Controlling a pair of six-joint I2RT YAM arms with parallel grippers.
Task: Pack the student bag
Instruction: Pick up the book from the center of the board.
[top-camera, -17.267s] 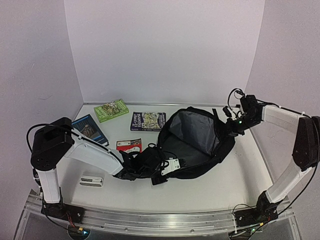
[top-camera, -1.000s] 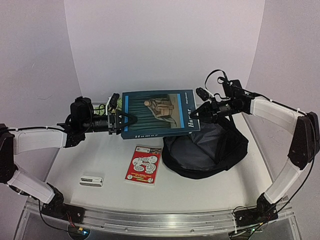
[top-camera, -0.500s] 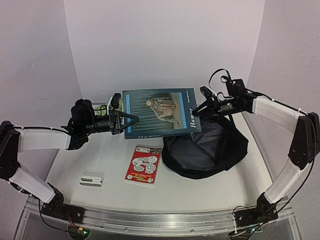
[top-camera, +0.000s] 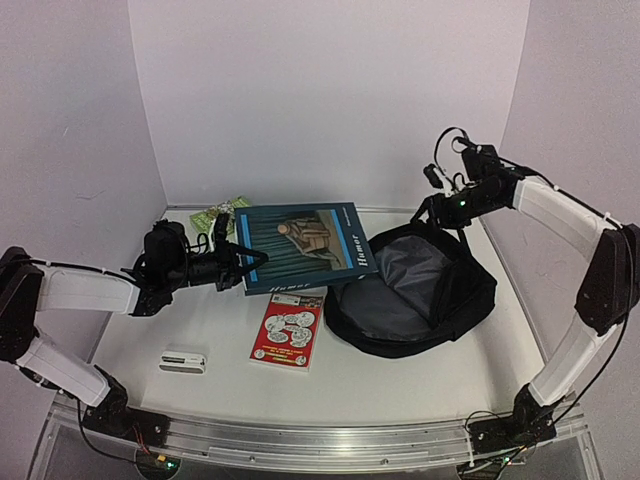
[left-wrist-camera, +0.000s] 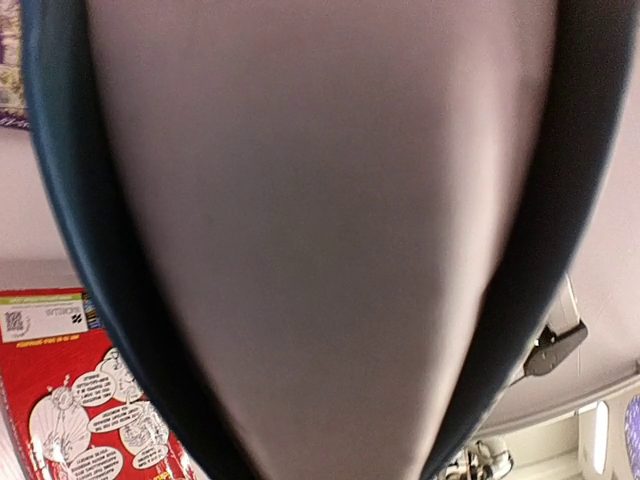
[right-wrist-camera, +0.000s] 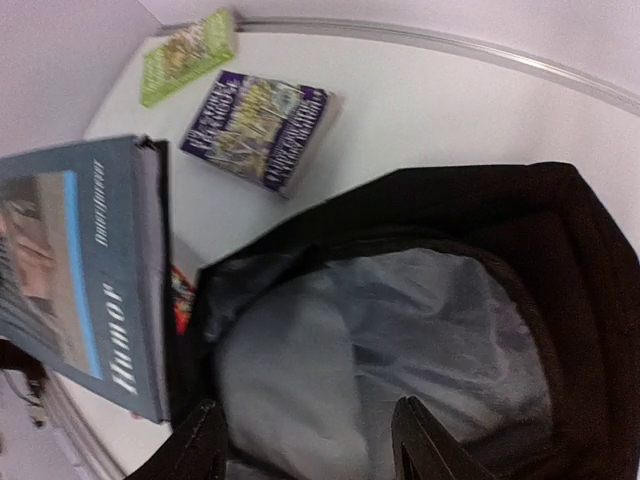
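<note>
My left gripper (top-camera: 243, 262) is clamped on the left edge of the teal Humor book (top-camera: 305, 243), holding it tilted above the table (top-camera: 200, 320). The book's right end is just beside the student bag (top-camera: 420, 290). The bag lies right of centre on the table, mouth open, grey lining showing. My right gripper (right-wrist-camera: 308, 425) hangs over it, jaws apart, gripping nothing.

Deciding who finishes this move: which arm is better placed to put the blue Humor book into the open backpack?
Left, probably. The left gripper grips the Humor book beside the open backpack; the right gripper hangs open and empty above it.
</note>
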